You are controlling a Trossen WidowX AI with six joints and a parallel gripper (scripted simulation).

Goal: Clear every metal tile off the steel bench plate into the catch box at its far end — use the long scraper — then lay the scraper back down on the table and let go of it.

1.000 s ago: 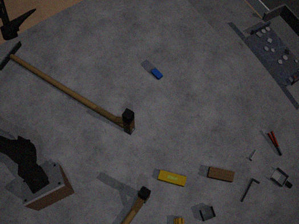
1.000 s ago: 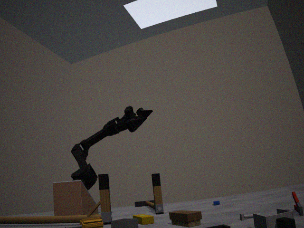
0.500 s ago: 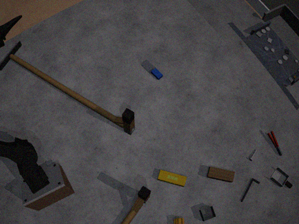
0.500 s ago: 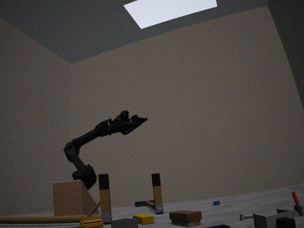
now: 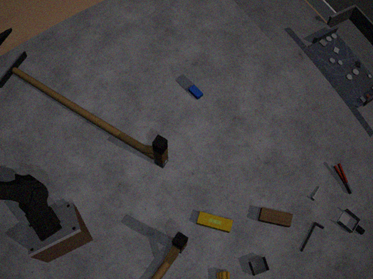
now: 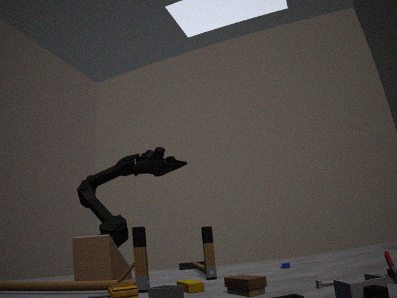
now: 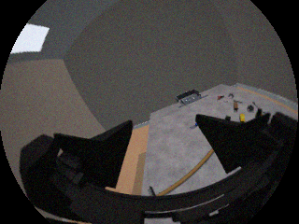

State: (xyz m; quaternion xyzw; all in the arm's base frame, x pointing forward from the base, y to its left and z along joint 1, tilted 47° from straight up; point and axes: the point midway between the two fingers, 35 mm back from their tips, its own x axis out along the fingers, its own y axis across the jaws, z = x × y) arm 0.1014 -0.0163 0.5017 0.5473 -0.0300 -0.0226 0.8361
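While raised, pincer (image 6: 179, 164) gapes wide, holding nothing.

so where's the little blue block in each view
Top: blue block lies mid-table, slightly above centre.
Exterior: far back on the table, lower right.
Wrist: too small and blurred to pick out.
Shared landmark: the long scraper, whose wooden handle runs between the claw fingers in the wrist view.

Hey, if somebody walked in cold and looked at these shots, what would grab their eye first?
Probably the black arm arching off its wooden pedestal, open gripper held high and empty. Then the long wooden-handled scraper lying across the grey table, and the steel plate dotted with pale tiles at the far corner.
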